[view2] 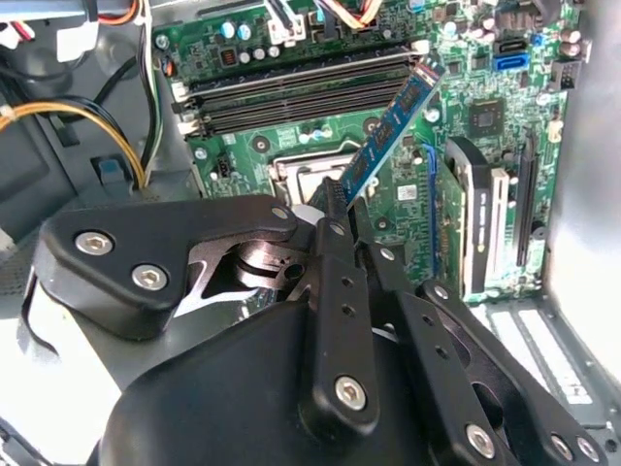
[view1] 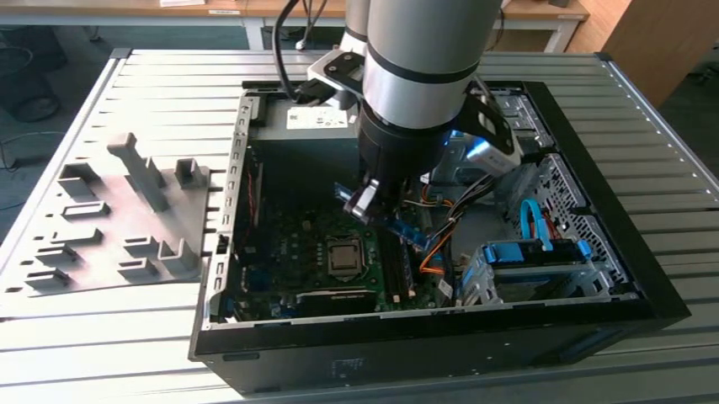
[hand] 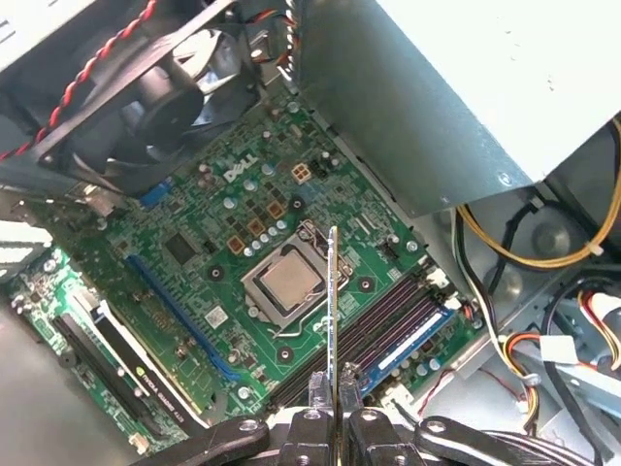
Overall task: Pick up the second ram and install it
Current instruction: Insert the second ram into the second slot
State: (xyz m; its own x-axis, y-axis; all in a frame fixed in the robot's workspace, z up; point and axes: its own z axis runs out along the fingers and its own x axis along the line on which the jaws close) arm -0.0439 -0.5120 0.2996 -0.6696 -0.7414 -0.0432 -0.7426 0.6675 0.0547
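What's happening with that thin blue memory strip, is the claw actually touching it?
Touching. In the first wrist view the gripper is closed against both faces of the second ram, which is seen edge-on, with no gap on either side.

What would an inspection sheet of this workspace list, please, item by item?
Surface: ribbed metal table, open computer case on it.
Job's things: second ram held above the motherboard, not yet in the memory slots.
Clutter: grey moulded tray at the exterior view's left.
Grippers: gripper shut on the ram.
Cables: yellow wires beside the power supply; blue cable.
Surroundings: wooden desks behind.
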